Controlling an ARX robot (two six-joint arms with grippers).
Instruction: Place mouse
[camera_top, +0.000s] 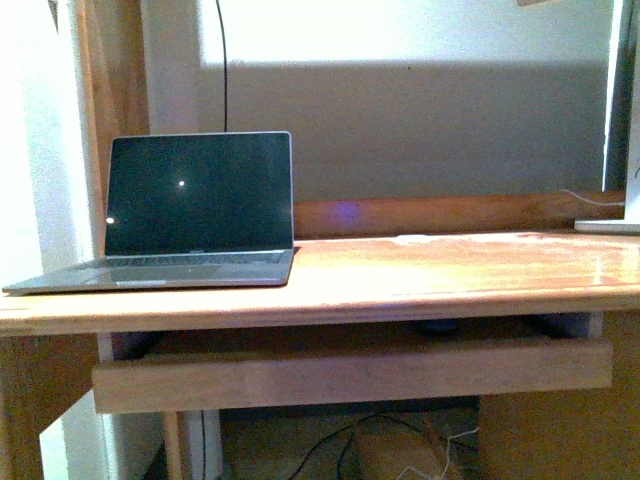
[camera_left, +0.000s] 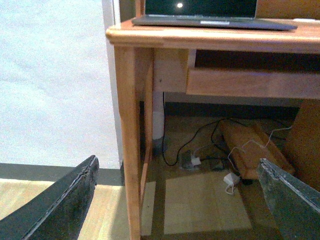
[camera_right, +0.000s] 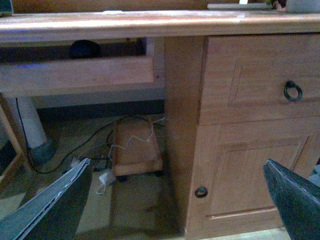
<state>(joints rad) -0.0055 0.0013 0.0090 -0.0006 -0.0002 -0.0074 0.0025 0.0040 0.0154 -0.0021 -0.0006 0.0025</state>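
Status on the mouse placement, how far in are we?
Done: nothing visible. What looks like the mouse, a dark domed shape, sits in the tray under the desk top, not up beside the laptop. In hand: nothing. The left claw and right claw are both open and empty, low in front of the desk. Left: reach in, grasp the mouse, place it.

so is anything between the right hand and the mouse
Yes. The mouse sits under the desktop, behind the pull-out tray's front board, which hides its lower part. The open right hand has only the narrow gap above that board to reach through.
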